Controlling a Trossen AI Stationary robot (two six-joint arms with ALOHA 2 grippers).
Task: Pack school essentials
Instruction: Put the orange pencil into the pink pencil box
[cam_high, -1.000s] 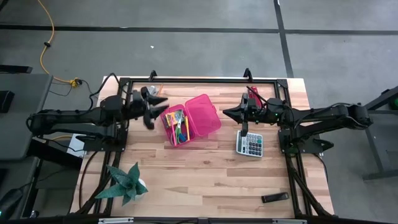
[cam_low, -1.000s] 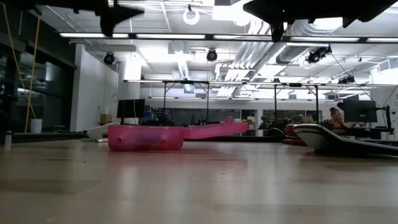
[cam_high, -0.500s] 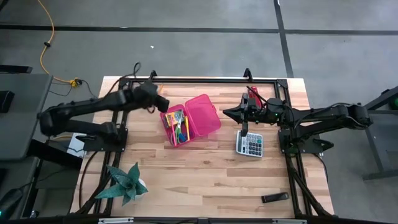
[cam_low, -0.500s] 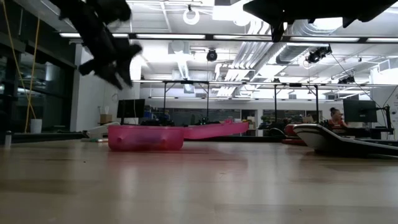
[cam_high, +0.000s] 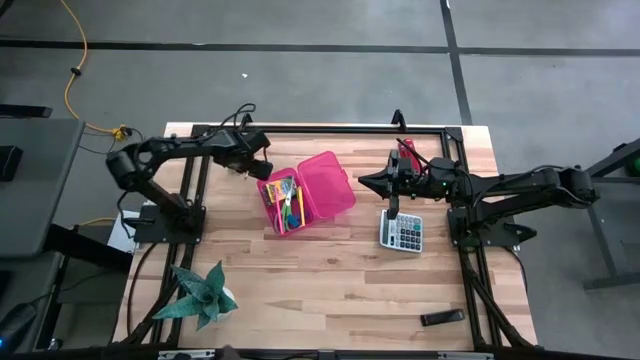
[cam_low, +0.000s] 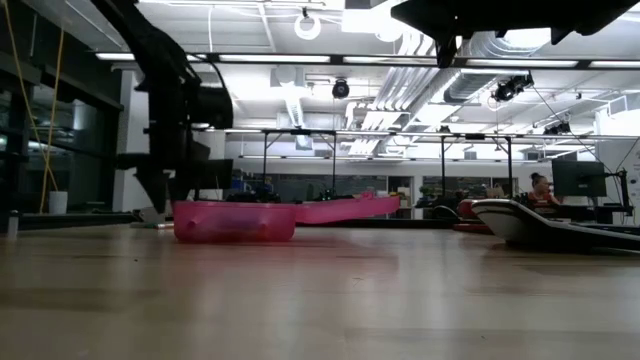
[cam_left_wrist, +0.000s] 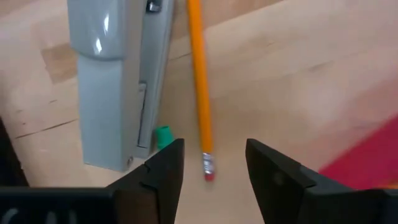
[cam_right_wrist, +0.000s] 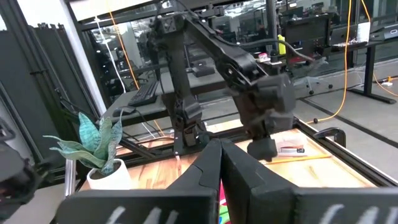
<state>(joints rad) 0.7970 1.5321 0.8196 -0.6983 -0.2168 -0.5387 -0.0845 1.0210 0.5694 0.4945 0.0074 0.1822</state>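
Thin orange pencil (cam_left_wrist: 199, 81) with pink eraser lies flat on wood.

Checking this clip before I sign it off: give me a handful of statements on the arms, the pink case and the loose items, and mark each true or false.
1. The left gripper is open above an orange pencil lying on the table. True.
2. The pink case is closed. False: its lid lies open, with stationery showing inside.
3. The right gripper is shut and holds nothing. True.
4. The calculator is inside the pink case. False: it lies on the wood below the right gripper in the high view.
5. A grey object lies beside the orange pencil. True.
6. The potted plant stands next to the right arm. False: it stands at the near left corner.
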